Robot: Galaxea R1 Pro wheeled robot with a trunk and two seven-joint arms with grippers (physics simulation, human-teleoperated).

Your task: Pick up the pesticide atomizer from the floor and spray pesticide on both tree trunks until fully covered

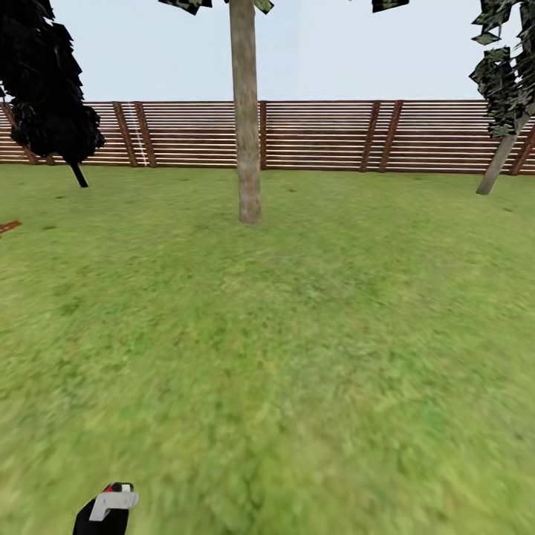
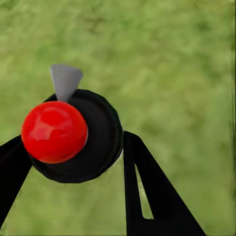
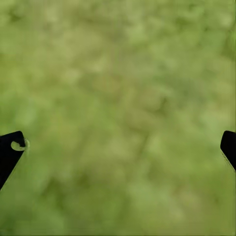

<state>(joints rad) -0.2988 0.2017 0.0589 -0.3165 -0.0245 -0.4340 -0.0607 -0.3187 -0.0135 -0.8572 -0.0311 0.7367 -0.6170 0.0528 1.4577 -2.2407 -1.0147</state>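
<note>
A tall pale grey-brown tree trunk point(image 1: 245, 119) rises from the lawn straight ahead, well out of reach. A second, leaning pale trunk point(image 1: 499, 165) stands at the far right by the fence. My left gripper point(image 1: 104, 513) shows at the bottom edge of the head view, shut on the pesticide atomizer point(image 1: 115, 496). In the left wrist view the atomizer point(image 2: 73, 135) is seen from above: black body, red cap, grey nozzle, held between the black fingers point(image 2: 147, 191). My right gripper point(image 3: 120, 147) hangs open over bare grass, with nothing between its fingertips.
A brown slatted fence point(image 1: 319, 135) closes the lawn behind the trees. A black cone-shaped conifer point(image 1: 46, 82) stands at the far left. Open grass point(image 1: 282, 334) stretches between me and the near trunk.
</note>
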